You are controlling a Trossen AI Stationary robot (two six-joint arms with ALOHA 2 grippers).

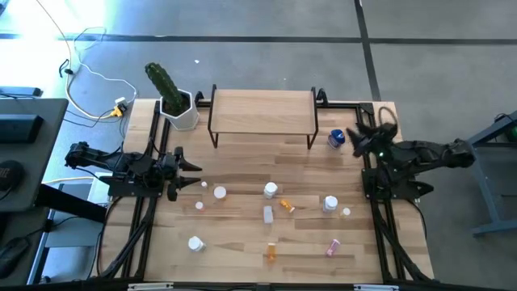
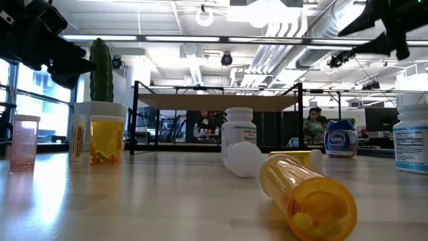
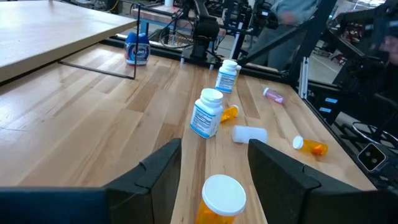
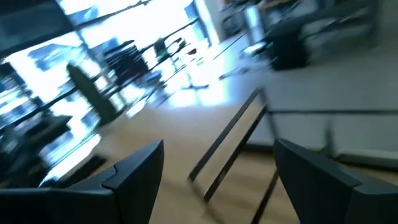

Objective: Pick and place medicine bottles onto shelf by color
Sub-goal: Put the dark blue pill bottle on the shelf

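The left gripper point(image 1: 196, 174) hovers with fingers apart over an orange bottle point(image 3: 221, 200), holding nothing. The right gripper point(image 1: 353, 142), spread wide and empty, hangs beside the blue bottle point(image 1: 336, 139) near the bare shelf point(image 1: 262, 111).

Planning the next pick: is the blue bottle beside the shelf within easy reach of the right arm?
Probably yes. The blue bottle stands just beside the right gripper, whose jaws are open, with nothing between them.
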